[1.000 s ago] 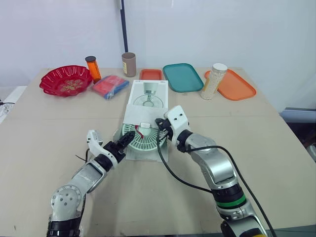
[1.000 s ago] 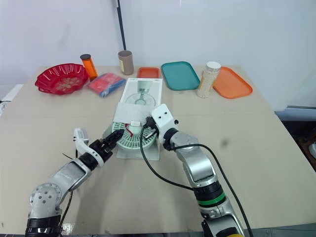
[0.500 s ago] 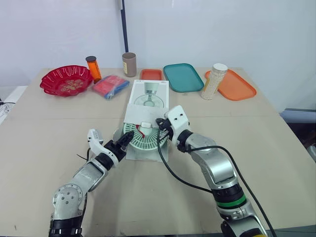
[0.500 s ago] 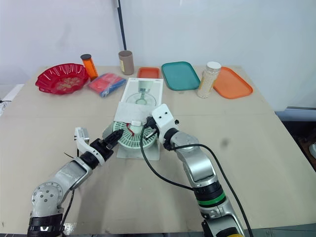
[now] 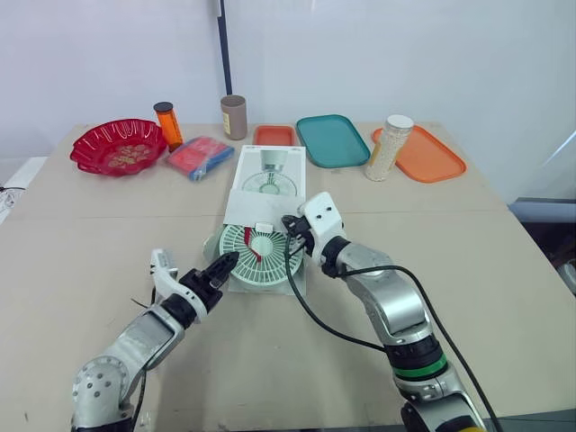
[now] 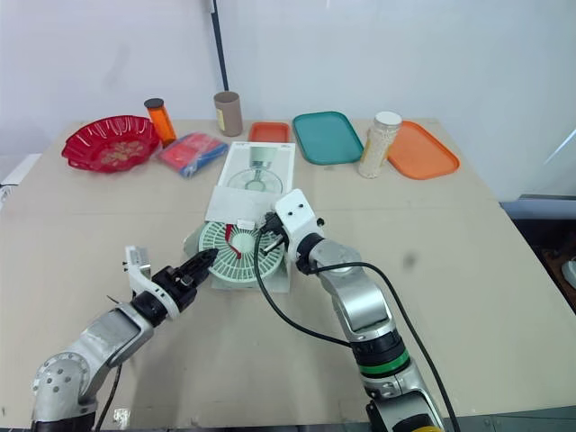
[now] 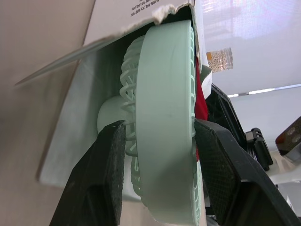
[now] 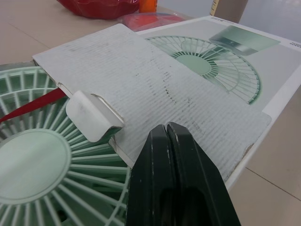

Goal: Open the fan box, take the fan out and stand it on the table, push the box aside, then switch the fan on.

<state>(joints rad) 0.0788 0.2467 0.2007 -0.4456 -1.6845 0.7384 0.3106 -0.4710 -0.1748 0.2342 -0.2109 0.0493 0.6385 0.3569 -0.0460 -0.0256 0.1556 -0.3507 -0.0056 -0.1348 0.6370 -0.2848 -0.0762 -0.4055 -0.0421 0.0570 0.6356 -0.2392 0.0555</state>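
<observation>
The white fan box (image 5: 267,180) lies flat at the table's middle, its near flap (image 8: 155,89) folded open. The pale green fan (image 5: 255,253) sticks out of the box's near end, with a red strip (image 5: 255,246) across its grille. My left gripper (image 5: 219,268) comes in from the near left. In the left wrist view its two fingers (image 7: 101,174) clamp the fan's rim (image 7: 167,117) from both sides. My right gripper (image 5: 292,225) is shut, with its tips resting on the open flap, as the right wrist view (image 8: 165,129) shows.
Along the back stand a red bowl (image 5: 120,147), an orange bottle (image 5: 167,123), a brown cup (image 5: 234,117), a red and blue packet (image 5: 202,157), a small orange tray (image 5: 274,135), a teal tray (image 5: 333,139), a grain jar (image 5: 389,148) and an orange tray (image 5: 430,155).
My left gripper has drawn back toward the near left with the fan's rim in it, and the fan has slid a little further out of the box. The right gripper stays on the flap.
</observation>
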